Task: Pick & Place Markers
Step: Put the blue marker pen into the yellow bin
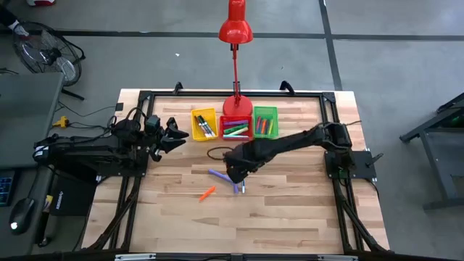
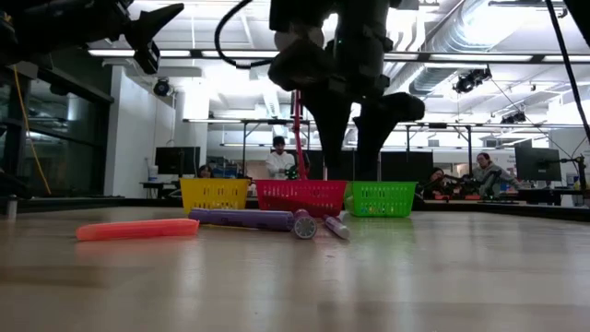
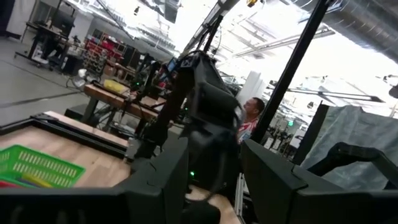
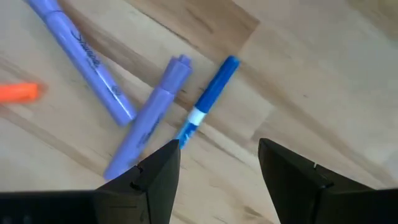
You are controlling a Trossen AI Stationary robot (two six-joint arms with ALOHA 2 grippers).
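Observation:
Several markers lie flat on the wooden table near its middle: a long purple one [image 4: 87,59], a second purple one [image 4: 149,118], a blue one [image 4: 208,102] and an orange one [image 1: 207,193] to their left. My right gripper [image 4: 217,165] hangs open just above the blue and second purple markers, pointing down and touching nothing; the low view shows it [image 2: 350,161] clear of the table. My left gripper [image 1: 174,135] waits open and empty, raised at the table's left. More markers lie in the yellow bin [image 1: 204,125], red bin [image 1: 235,128] and green bin [image 1: 265,122].
The three bins stand in a row at the table's far middle. A red desk lamp [image 1: 235,29] rises from its base [image 1: 235,107] just behind them. A dark cable loop [image 1: 217,154] lies between the bins and the loose markers. People sit in the room beyond the table.

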